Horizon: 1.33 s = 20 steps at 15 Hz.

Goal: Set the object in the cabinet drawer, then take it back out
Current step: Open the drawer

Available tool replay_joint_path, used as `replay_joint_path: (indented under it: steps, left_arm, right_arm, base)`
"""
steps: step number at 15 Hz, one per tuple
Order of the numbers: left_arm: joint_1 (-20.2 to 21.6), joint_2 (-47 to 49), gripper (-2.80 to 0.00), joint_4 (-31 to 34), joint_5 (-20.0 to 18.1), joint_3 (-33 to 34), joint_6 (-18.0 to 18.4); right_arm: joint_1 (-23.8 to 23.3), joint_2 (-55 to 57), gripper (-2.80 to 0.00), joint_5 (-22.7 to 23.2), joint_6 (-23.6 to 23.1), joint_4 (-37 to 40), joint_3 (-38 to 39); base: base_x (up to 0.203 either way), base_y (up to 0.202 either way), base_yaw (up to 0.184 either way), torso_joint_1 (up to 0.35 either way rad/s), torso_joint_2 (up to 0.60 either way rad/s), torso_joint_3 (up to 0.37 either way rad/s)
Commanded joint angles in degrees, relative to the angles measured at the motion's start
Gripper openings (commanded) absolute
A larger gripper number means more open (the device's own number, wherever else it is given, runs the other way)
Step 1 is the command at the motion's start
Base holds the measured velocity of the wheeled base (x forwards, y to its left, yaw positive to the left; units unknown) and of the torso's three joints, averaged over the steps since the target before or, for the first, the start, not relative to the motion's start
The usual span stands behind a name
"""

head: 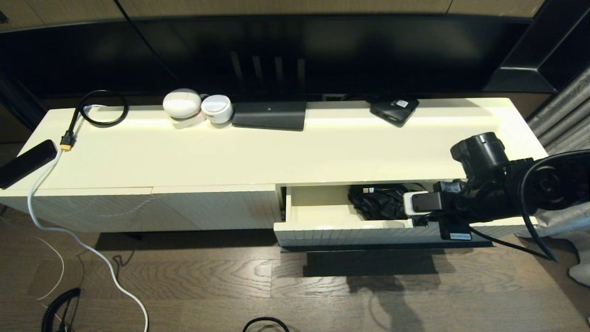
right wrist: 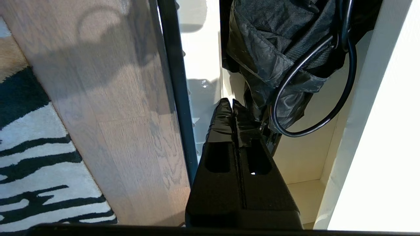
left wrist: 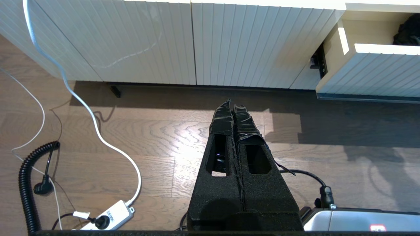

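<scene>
The cabinet drawer stands pulled out at the cabinet's right half, ribbed front facing the floor side. Its cream inside holds a crumpled black bag with a black cable loop. My right gripper is shut with nothing between its fingers, over the drawer's front edge beside the bag. In the head view the gripper sits under its wrist camera. The dark handle strip runs along the front. My left gripper is shut and empty, high over the floor.
On the cabinet top lie two white round devices, a flat black box, a black device, a dark remote and a looped cable. A white power strip and cords lie on the wood floor.
</scene>
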Motion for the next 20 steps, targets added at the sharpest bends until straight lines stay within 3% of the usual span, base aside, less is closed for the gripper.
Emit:
replay_joint_path:
  steps: [1,9,16,20]
  left_arm:
    - [0.0,0.0,-2.8,0.0,0.0,0.0,-0.1]
    - [0.0,0.0,-2.8,0.0,0.0,0.0,-0.1]
    - [0.0,0.0,-2.8,0.0,0.0,0.0,-0.1]
    - [0.1,0.0,-2.8,0.0,0.0,0.0,-0.1]
  right_arm:
    - [0.1,-1.2,-2.8,0.1,-0.4,1.2,0.4]
    - [0.2,-6.7,-2.8,0.1,-0.5,6.6,-2.7]
    - [0.5,0.1,-2.8,0.3,-0.3,-1.7,-2.8]
    - [0.7,4.6,-2.8,0.2,-0.2,-2.2,-5.4]
  base:
    - [0.0,0.0,0.0,0.0,0.0,0.0]
    - [0.0,0.0,0.0,0.0,0.0,0.0]
    - [0.0,0.0,0.0,0.0,0.0,0.0]
    - [0.0,0.0,0.0,0.0,0.0,0.0]
